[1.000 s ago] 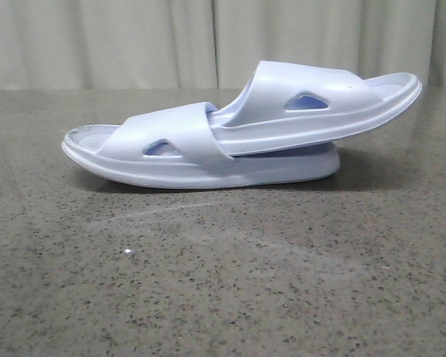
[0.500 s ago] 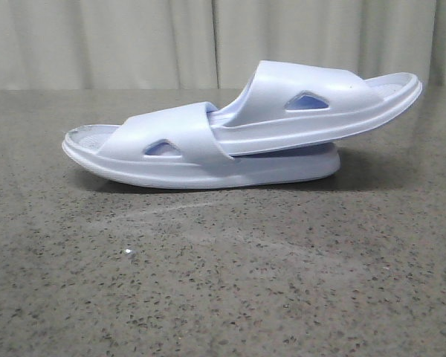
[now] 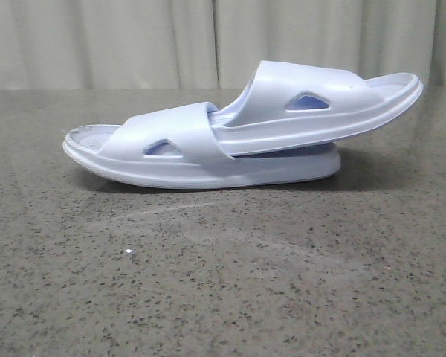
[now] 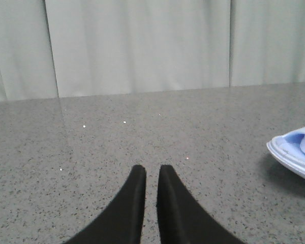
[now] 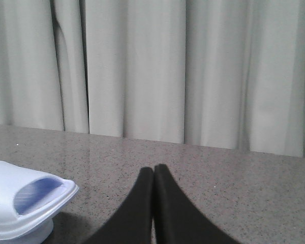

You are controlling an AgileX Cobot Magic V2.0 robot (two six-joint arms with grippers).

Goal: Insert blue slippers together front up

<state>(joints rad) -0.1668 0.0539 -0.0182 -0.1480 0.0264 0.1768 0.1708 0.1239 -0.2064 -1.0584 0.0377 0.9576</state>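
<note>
The blue slippers lie nested on the table in the front view. The lower slipper (image 3: 163, 160) rests flat, and the upper slipper (image 3: 320, 104) is pushed heel-first under its strap, with its toe tilted up to the right. No gripper appears in the front view. My left gripper (image 4: 152, 170) is shut down to a narrow slit with nothing in it, and a slipper end (image 4: 295, 152) shows off to one side. My right gripper (image 5: 153, 169) is shut and empty, apart from the other slipper end (image 5: 20, 203).
A dark speckled stone tabletop (image 3: 223, 282) runs under everything. Pale curtains (image 3: 134, 44) hang behind its far edge. A small white speck (image 3: 128, 253) lies on the table in front of the slippers.
</note>
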